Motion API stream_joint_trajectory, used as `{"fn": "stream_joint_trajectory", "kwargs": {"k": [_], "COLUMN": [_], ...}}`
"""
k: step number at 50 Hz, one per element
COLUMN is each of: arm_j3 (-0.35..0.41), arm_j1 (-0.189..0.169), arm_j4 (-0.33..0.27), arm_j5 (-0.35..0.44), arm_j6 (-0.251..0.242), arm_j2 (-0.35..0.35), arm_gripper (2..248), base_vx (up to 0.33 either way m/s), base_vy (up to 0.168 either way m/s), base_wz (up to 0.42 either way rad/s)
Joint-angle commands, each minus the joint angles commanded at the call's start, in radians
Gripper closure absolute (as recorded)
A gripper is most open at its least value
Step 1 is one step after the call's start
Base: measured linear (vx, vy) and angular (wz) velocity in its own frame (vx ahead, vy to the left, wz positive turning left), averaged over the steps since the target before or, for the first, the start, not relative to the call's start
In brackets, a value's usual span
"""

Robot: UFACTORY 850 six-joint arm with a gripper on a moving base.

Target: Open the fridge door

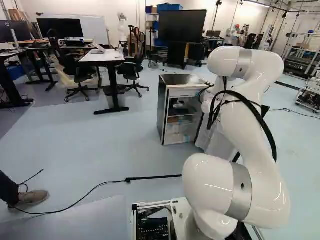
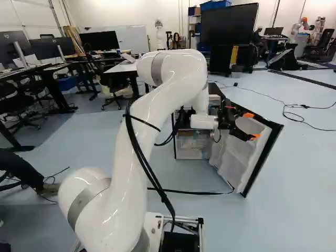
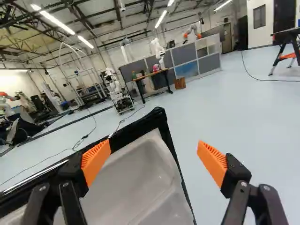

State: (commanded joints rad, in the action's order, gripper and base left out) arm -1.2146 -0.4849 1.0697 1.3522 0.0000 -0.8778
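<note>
So nearest the base is the one white, round-jointed arm point(image 1: 250, 125), reaching forward to the fridge. On its end, the black two-finger gripper with orange pads point(image 3: 154, 158) is spread wide, nothing pinched. The white moulded inner side of the black-edged fridge door point(image 2: 236, 155) is right by it, partly between the fingers and running back under one of them, with the other hanging out past the door's edge. Door's tall axis is upright, and it stands well out from the body, gripper on the liner side. That's the bit that matters imo: any more opening should be a push outward from inside, no grip needed. Looks nearly done to me. Slipping off past the edge is the risk. Just beyond is the small dark-sided fridge body point(image 1: 161, 110), shelves showing, then a white-topped desk point(image 1: 102, 56) way back.
</note>
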Motion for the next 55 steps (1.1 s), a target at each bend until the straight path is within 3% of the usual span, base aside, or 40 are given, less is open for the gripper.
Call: {"fn": "stream_joint_trajectory", "kwargs": {"k": [55], "arm_j3": [0.436], "arm_j1": [0.06], "arm_j4": [-0.437], "arm_j5": [-0.011], "arm_j6": [0.0], "arm_j2": [0.276], "arm_gripper": [3], "base_vx": [0.0], "base_vy": [0.0], "base_wz": [0.0]}}
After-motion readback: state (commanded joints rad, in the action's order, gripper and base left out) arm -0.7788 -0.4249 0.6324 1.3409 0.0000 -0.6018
